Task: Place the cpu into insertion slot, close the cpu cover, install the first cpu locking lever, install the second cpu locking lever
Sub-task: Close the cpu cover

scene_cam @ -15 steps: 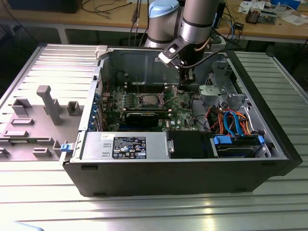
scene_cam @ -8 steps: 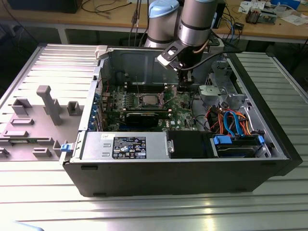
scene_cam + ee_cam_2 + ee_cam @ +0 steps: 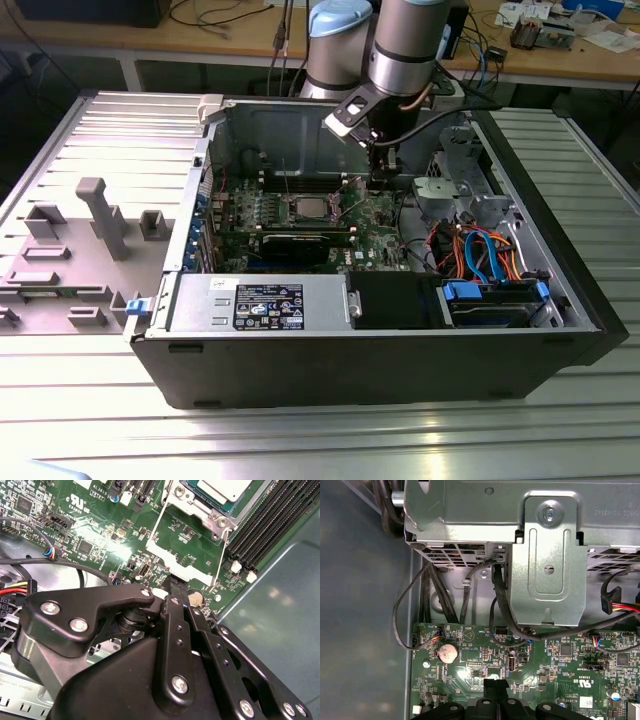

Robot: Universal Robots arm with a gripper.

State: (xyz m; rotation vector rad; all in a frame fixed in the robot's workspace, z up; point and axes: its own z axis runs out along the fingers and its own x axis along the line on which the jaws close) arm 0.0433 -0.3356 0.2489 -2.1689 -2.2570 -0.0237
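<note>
The cpu (image 3: 222, 489) lies with its silver top up inside the insertion slot (image 3: 216, 518); the exterior view shows the cpu (image 3: 310, 208) mid-board. The cpu cover (image 3: 187, 573) is swung open, and green board shows through its window. A thin wire locking lever (image 3: 224, 555) runs along its side. My gripper (image 3: 174, 585) is shut with nothing seen between its fingers, its tips right at the cover's free edge; I cannot tell whether they touch. In the exterior view my gripper (image 3: 382, 183) hangs just to the slot's right. The first wrist view shows my gripper (image 3: 495, 684) low over the board.
Long black memory slots (image 3: 270, 520) run beside the slot, with the case wall (image 3: 280, 590) behind them. A metal drive cage (image 3: 550, 555) and black cables (image 3: 500, 605) stand close to the gripper. An expansion card (image 3: 300, 245) and power supply (image 3: 260, 300) sit nearer the front.
</note>
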